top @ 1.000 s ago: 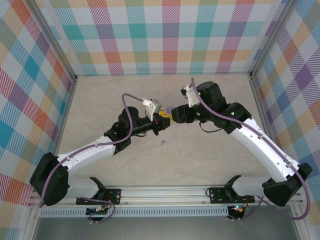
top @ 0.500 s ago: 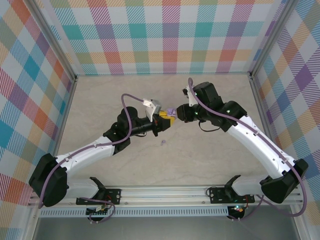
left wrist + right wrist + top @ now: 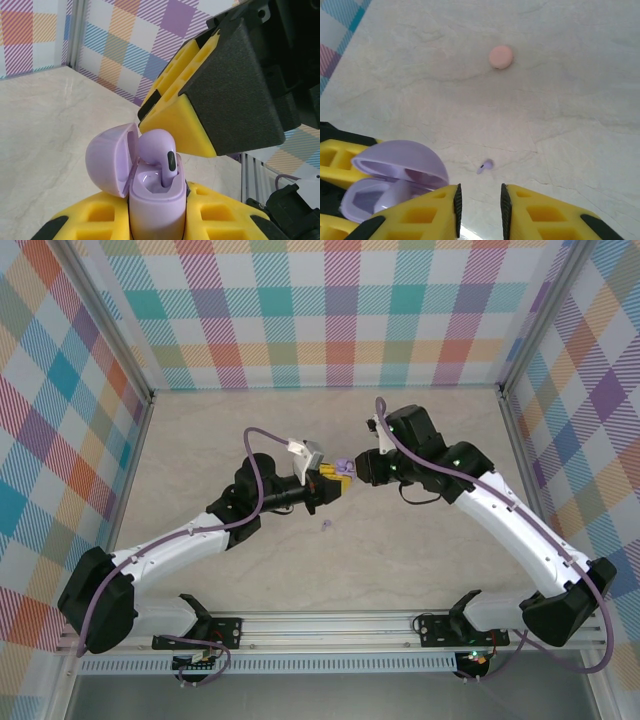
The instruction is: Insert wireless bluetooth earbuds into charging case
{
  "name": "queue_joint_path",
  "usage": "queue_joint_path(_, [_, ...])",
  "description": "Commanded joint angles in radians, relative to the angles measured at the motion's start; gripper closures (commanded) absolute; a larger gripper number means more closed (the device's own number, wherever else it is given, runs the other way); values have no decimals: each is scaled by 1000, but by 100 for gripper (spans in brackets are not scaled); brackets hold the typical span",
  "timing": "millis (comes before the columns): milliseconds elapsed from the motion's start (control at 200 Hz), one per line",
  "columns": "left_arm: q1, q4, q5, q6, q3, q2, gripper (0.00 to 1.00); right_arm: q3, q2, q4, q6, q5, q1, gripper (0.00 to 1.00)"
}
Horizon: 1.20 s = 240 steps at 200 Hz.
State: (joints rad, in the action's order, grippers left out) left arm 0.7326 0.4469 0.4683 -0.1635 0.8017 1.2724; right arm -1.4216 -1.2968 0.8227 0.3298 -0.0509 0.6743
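Lilac earbud [image 3: 159,155] now stands half-seated in the charging case [image 3: 155,200] (right gripper [image 3: 479,205] just backed off, jaws barely apart, empty). Left gripper [image 3: 323,483] jaws clamp the case; second earbud [image 3: 485,165] waits on the counter [image 3: 560,100] near it.

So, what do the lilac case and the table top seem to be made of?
The charging case looks like smooth, semi-glossy plastic: soft highlights on its lid and inner well. The table top looks like matte stone or marble-print laminate, with fine grey veins; I cannot tell which.
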Motion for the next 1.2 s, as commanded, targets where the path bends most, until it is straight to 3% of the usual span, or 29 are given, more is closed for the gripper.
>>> queue_joint_path(0, [13, 12, -44, 18, 12, -23, 98, -25, 29, 17, 3, -30, 3, 73])
queue_joint_path(335, [12, -2, -63, 21, 16, -22, 98, 27, 91, -109, -15, 209, 2, 78])
queue_joint_path(1195, [13, 101, 45, -13, 8, -29, 98, 7, 15, -64, -23, 198, 2, 81])
